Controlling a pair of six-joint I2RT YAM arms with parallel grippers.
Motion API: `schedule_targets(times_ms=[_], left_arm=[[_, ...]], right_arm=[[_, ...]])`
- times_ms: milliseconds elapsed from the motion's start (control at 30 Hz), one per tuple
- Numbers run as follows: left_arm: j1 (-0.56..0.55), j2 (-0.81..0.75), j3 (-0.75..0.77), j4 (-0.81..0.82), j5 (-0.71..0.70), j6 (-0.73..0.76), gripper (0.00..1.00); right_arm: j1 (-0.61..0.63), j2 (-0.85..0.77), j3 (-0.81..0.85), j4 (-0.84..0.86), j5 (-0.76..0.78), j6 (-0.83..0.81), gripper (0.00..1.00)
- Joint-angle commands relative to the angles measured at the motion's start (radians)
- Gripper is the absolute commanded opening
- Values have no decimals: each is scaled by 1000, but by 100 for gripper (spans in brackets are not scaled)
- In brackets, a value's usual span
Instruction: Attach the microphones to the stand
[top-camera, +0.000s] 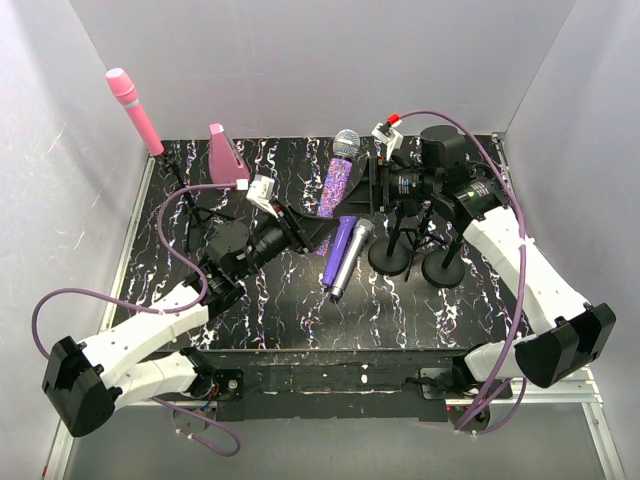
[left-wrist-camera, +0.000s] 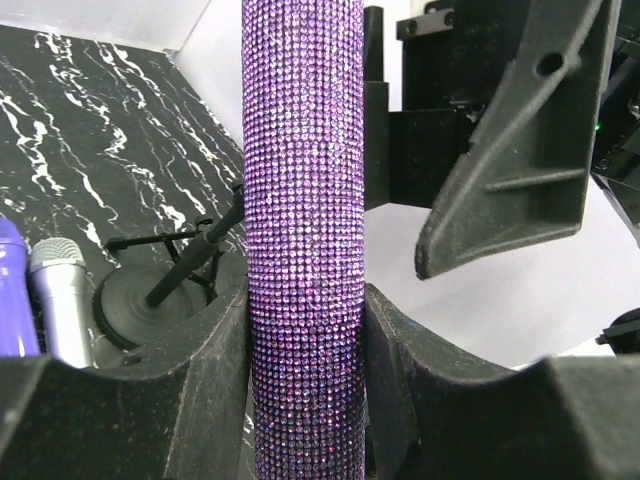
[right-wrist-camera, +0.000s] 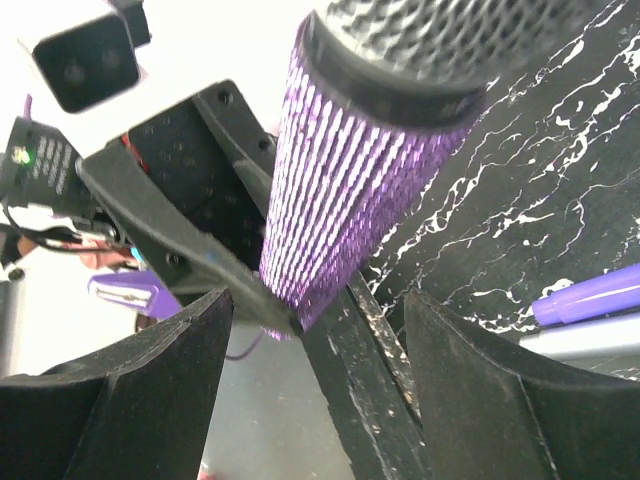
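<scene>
My left gripper (top-camera: 318, 215) is shut on the body of the glittery purple microphone (top-camera: 338, 178) and holds it above the table, silver mesh head up. In the left wrist view the body (left-wrist-camera: 305, 200) sits upright between my fingers (left-wrist-camera: 200, 370). My right gripper (top-camera: 378, 188) is open right beside that microphone; in its wrist view the open gripper (right-wrist-camera: 320, 350) straddles the left gripper's finger below the microphone (right-wrist-camera: 350, 190). The plain purple microphone (top-camera: 340, 246) and the silver-grey microphone (top-camera: 353, 256) lie side by side on the table. The pink microphone (top-camera: 133, 110) stands tilted in a stand at the back left.
Two black stands with round bases (top-camera: 390, 256) (top-camera: 443, 268) stand right of centre, under my right arm. A pink wedge block (top-camera: 226, 155) sits at the back. A tripod stand (top-camera: 190, 205) carries the pink microphone. White walls close in on three sides.
</scene>
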Motion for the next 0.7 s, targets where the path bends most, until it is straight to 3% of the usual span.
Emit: schedule_targets(times_ms=[0,167,233,400,533,600,667], left_arm=[[-39,13,54,107,-47,2,0],[-82,48,70,108,-79,8,0],[-100,60,74,110,-128,11,0],[-122,76,77,121,-145,12,0],[-124,83,80,107,-111,8,1],[-124,77,80,81,-99,5,16],[-124,47,67,47,-93,-1,41]], right_arm=[[19,-4,12,108,83,143,77],[45,5,-30,182,36,183,75],[57,8,-48,203,34,185,70],[58,0,-116,271,22,212,52],[58,-6,-126,286,14,177,22],[57,-18,-129,283,12,154,13],[57,-35,-134,276,9,122,8]])
